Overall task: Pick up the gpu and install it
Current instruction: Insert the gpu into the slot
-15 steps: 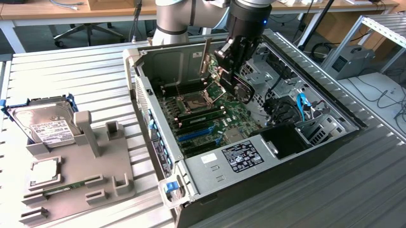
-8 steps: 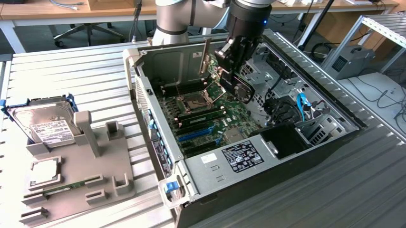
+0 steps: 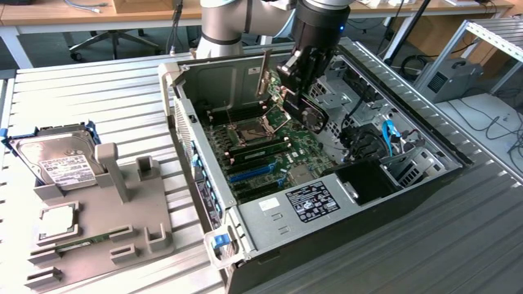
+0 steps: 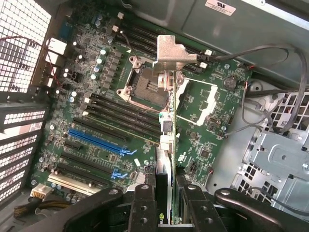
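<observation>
I see the gripper [image 4: 166,205] clenched on the gpu [image 4: 166,140], which hangs inside the open case [image 3: 176,86] above the motherboard [image 4: 96,121]. The card's long axis runs away from the fingers, with its silver bracket end farthest out. I can't read the white label [image 3: 310,202].

Robotics lab — desks [image 3: 82,11], aluminium framing [image 3: 484,27]

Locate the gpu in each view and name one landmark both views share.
Exterior view: gpu hangs in the claw above the motherboard.
Wrist view: gpu seen edge-on, gripped by the claw, silver bracket at its far end.
Shared landmark: the CPU socket.
</observation>
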You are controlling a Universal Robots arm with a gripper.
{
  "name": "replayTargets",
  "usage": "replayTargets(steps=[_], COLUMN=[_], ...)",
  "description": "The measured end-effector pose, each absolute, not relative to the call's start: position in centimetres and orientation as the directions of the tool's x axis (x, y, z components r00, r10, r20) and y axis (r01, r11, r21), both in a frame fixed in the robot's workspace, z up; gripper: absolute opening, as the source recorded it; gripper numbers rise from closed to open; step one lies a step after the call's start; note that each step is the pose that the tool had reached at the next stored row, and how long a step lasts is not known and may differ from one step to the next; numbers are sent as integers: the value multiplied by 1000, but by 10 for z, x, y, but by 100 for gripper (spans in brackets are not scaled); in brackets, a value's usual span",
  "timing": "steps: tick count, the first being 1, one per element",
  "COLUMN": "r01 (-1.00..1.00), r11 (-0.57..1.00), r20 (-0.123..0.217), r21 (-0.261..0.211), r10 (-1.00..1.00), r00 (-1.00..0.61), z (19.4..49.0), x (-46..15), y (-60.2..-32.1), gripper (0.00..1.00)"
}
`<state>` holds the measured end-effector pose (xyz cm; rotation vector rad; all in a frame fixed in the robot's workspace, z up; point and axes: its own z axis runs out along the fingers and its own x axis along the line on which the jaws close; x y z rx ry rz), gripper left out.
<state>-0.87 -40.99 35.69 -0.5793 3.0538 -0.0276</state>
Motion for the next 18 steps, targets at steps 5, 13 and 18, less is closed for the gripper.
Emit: replayTargets(steps=[5,13,18], r01=[-446,-526,-532], r11=[895,850,846], r20=[-29,-29,-29], r21=[-24,-24,-24], r10=[-446,-526,-533], r00=[-894,-850,-846], z=[357,357,357], x=[-9,-9,-9], y=[-410,-410,-410], gripper=[26,26,26])
